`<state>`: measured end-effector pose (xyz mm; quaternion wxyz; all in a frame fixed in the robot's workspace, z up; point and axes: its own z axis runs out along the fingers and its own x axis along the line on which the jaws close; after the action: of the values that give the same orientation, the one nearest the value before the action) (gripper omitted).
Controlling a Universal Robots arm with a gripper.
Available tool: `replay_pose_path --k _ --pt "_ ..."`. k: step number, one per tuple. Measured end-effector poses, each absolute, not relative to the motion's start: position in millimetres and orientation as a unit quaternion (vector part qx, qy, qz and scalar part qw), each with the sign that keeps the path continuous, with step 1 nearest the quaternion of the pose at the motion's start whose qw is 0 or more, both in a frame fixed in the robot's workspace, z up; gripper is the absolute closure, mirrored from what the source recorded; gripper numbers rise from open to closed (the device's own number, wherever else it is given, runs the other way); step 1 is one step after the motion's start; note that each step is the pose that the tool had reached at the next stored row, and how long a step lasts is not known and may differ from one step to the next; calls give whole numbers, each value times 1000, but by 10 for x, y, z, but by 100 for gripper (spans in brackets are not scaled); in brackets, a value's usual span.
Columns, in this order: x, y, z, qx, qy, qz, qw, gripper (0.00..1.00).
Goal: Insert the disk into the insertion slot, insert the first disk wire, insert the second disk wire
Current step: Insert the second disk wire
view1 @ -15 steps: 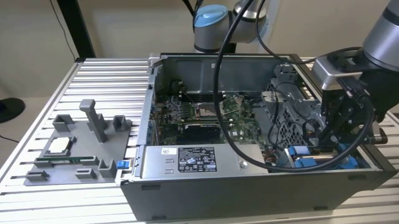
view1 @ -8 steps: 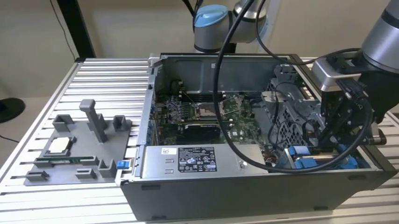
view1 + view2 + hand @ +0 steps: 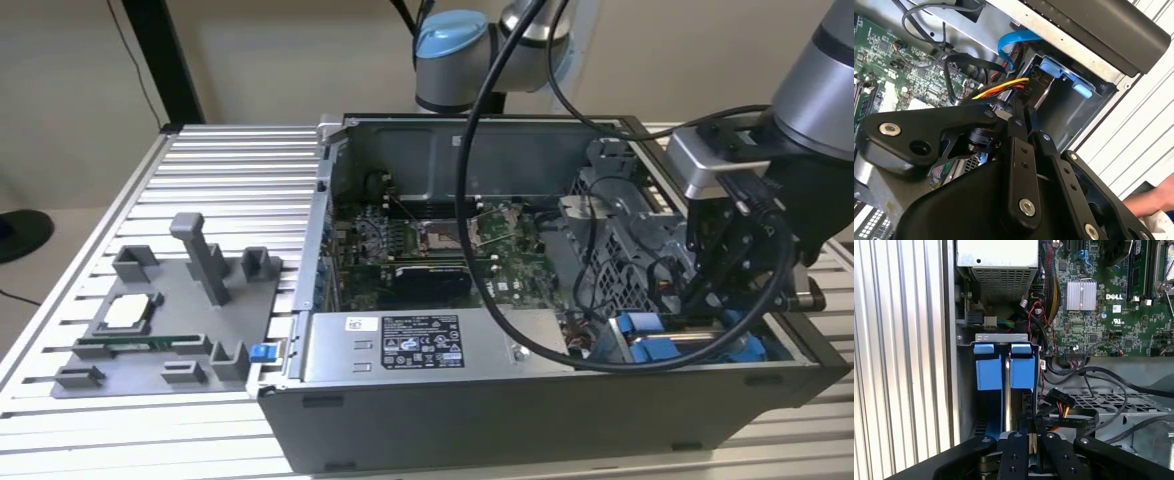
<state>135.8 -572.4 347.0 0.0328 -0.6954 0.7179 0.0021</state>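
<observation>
So the arm's gripper (image 3: 705, 290) is down inside the open PC case (image 3: 534, 400), at the lower right of the frame in the exterior view, right over the drive bay corner. In both wrist views the fingers (image 3: 1019, 450) are pinched almost together on what looks like a black cable connector with yellow, orange and red wires (image 3: 1004, 89) running off it, so they're clenched on the wire end, not released.

The disk (image 3: 1008, 390) is already sitting on edge in the insertion slot (image 3: 1001, 338), with its two bright blue carrier tabs (image 3: 988, 367) side by side just below the slot's grey metal lip in the first wrist view. The connector the fingers hold is right at the disk's near end, though I can't tell if it's actually seated.

A light blue flat data cable (image 3: 1014, 42) loops above the bay in the second wrist view. The power supply (image 3: 414, 345) sits left of the bay, the motherboard (image 3: 427, 250) behind it, all on a ribbed aluminium table (image 3: 227, 190).
</observation>
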Motion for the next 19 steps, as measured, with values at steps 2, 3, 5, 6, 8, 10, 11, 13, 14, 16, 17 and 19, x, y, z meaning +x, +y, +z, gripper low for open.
replay_pose_path --k 2,3,5,6,8,10,11,13,14,16,17,19 --pt "1358 -5716 3469 -695 718 1 33 100" --pt "1358 -5712 3468 -695 718 1 34 100" --pt "1358 -5705 3465 -695 718 1 34 100" --pt "1358 -5703 3463 -695 718 1 34 100" --pt "1358 -5700 3458 -695 718 1 34 100" --pt "1358 -5700 3455 -695 718 1 34 100" --pt "1358 -5699 3453 -695 718 0 34 100" --pt "1358 -5699 3444 -695 718 1 34 100" --pt "1358 -5699 3441 -695 718 1 34 100" --pt "1358 -5699 3434 -695 718 0 34 100" --pt "1358 -5700 3430 -695 718 0 34 100" --pt "1357 -5699 3423 -695 718 0 34 100"
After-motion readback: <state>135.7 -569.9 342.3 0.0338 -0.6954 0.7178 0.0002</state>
